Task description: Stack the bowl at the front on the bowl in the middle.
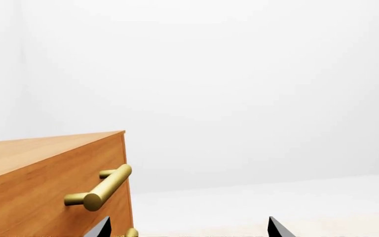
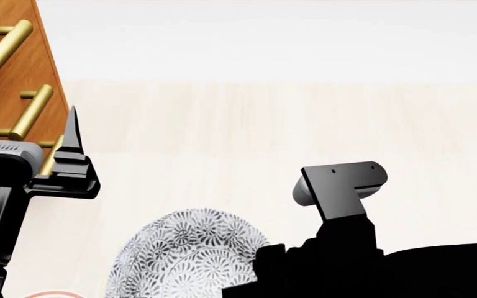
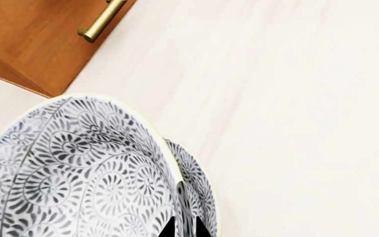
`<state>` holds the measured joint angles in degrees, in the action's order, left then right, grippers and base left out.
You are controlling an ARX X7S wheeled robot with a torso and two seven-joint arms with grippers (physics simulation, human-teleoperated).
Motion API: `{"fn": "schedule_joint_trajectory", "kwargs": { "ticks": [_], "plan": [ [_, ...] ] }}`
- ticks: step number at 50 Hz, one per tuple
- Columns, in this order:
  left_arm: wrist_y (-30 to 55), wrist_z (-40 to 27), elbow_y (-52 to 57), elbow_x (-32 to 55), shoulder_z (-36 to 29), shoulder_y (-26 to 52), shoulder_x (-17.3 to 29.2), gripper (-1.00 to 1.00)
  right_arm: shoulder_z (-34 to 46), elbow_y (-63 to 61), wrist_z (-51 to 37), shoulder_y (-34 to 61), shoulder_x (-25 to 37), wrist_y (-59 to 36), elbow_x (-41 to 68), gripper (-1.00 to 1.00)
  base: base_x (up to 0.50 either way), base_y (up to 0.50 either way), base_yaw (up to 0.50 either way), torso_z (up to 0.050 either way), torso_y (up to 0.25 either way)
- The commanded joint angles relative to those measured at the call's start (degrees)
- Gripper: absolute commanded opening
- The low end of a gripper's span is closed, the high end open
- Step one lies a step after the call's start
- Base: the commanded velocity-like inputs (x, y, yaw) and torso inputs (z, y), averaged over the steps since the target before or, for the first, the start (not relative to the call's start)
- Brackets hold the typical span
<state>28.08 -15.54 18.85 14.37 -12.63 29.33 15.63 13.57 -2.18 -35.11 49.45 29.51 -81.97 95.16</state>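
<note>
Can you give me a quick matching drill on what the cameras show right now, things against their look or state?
Things:
1. bowl
2. handles
3. cabinet
4. right pincer

States:
A. brass-coloured bars
B. orange-brown wood
C. shut on a patterned rim
D. grey-and-white swirl pattern

Pairs: 1-D, 2-A, 3-B, 4-C

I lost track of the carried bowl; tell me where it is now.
The bowl is pinched at its rim by the right gripper, just above a second patterned bowl. In the head view it sits low and centre, right of the wooden cabinet.
</note>
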Motion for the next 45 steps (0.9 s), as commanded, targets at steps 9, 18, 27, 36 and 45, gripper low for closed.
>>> {"fn": "schedule_joint_trajectory", "kwargs": {
  "ticks": [9,18,27,36,45],
  "plan": [
    [-0.23,-0.36,0.01,0.22,-0.53,-0.86,0.41,1.00,5.63,5.33,10.06,1.99,-1.01,1.87,-7.98,1.00,0.00,0.00,0.00,0.000,0.001],
    [-0.22,-0.31,-0.12,0.44,-0.82,-0.64,0.54,1.00,6.85,4.53,10.37,2.23,-0.45,1.47,-7.54,1.00,0.00,0.00,0.00,0.000,0.000],
    [-0.50,-0.32,-0.45,0.53,-1.14,-0.54,0.60,1.00,7.13,3.07,11.04,1.93,0.13,3.29,-8.78,1.00,0.00,0.00,0.00,0.000,0.000],
    [-0.26,-0.36,-0.22,0.79,-1.23,-0.19,0.86,1.00,5.34,-6.52,15.33,-1.56,1.84,13.54,-17.07,1.00,0.00,0.00,0.00,0.000,0.000],
    [-0.62,-0.33,-0.59,0.77,-1.67,0.14,0.85,1.00,4.10,-15.91,15.61,-5.44,2.89,27.77,-31.14,1.00,0.00,0.00,0.00,0.000,0.000]
  ]
}}
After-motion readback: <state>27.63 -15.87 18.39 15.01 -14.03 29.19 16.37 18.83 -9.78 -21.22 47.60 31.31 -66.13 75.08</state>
